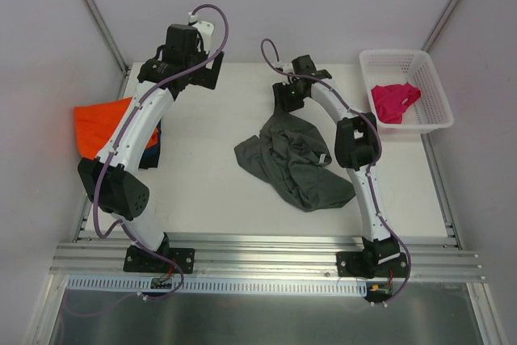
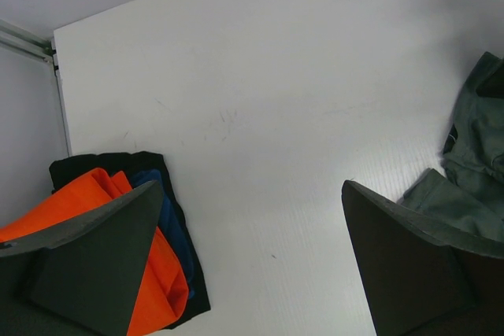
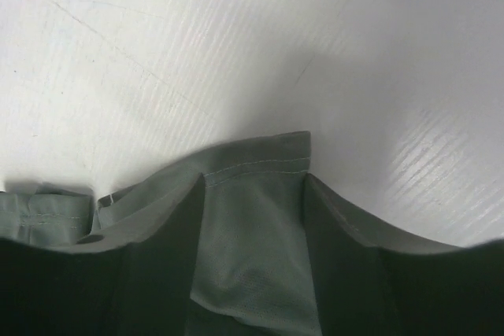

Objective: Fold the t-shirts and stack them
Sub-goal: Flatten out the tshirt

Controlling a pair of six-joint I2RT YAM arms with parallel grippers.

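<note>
A crumpled dark grey t-shirt lies mid-table. My right gripper is down at its far edge. In the right wrist view the gripper is open, its two fingers straddling the shirt's stitched hem. A folded orange t-shirt sits at the left edge on top of a dark navy-black one. My left gripper hangs wide open and empty above bare table, between that stack and the grey shirt. A magenta-pink t-shirt lies in the basket.
The white lattice basket stands at the back right corner of the table. Metal frame rails run along the table's left, right and near edges. The left arm reaches over the orange stack.
</note>
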